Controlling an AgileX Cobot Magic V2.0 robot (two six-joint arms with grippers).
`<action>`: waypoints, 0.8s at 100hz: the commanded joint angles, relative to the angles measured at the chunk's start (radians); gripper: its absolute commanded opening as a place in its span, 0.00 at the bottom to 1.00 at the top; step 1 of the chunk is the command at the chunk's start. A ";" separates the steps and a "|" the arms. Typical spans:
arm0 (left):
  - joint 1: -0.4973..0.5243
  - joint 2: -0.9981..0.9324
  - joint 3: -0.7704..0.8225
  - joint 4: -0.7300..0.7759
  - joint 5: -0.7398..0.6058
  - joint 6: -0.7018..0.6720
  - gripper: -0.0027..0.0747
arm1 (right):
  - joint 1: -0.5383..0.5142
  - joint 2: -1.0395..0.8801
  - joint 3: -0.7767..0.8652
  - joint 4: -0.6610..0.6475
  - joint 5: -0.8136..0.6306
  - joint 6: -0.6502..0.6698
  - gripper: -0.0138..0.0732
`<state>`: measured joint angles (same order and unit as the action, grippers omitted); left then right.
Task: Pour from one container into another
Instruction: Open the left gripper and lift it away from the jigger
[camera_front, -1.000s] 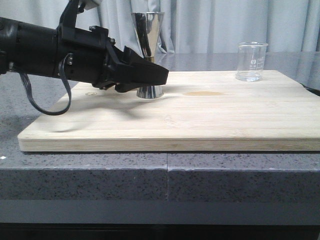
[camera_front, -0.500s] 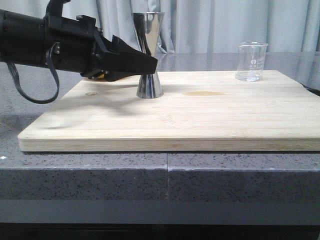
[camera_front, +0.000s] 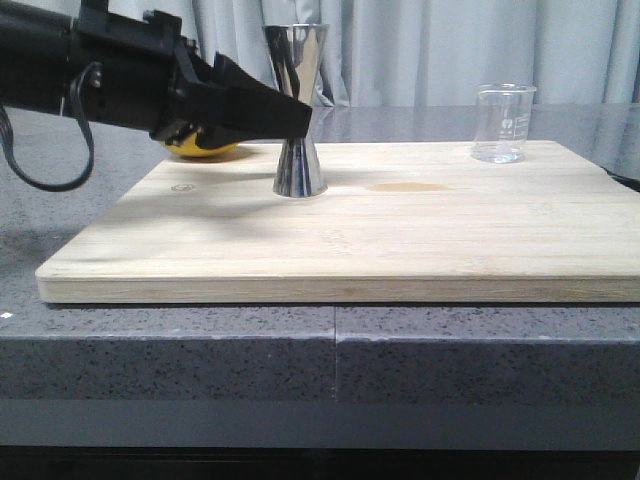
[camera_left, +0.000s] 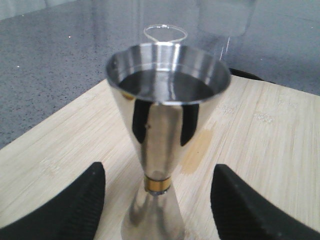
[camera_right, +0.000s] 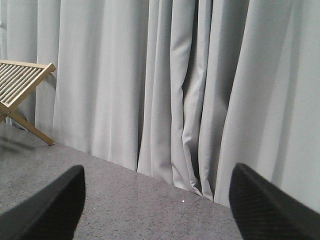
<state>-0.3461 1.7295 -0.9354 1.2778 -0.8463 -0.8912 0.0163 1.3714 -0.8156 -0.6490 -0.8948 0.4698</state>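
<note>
The jigger (camera_front: 297, 110) is rigid polished steel, probably slick under rubber pads and top-heavy on its small foot, so the safest hold looks to be at the narrow gold-tinted waist, where the cones keep it from sliding. It stands upright on the wooden board (camera_front: 400, 240), an hourglass with a mirror finish; some dark liquid seems to sit in its upper cup. The left tool (camera_left: 157, 200) has its fingers spread apart, one each side of the jigger's waist, not touching. The beaker (camera_front: 503, 122), thin clear glass and likely fragile, stands well apart from the jigger, towards the board's far corner. The right tool (camera_right: 157, 210) is also spread wide, holding nothing, facing curtains.
</note>
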 joint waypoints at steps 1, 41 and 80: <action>0.018 -0.069 -0.026 -0.012 -0.057 -0.041 0.59 | -0.003 -0.037 -0.020 0.025 -0.068 -0.001 0.78; 0.089 -0.156 -0.026 0.190 -0.091 -0.234 0.59 | -0.003 -0.037 -0.020 0.025 -0.068 -0.001 0.78; 0.268 -0.352 -0.026 0.195 -0.128 -0.345 0.59 | -0.007 -0.061 -0.020 0.069 0.019 -0.055 0.78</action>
<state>-0.1254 1.4589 -0.9354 1.5081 -0.9357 -1.1990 0.0163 1.3574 -0.8156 -0.6322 -0.8608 0.4560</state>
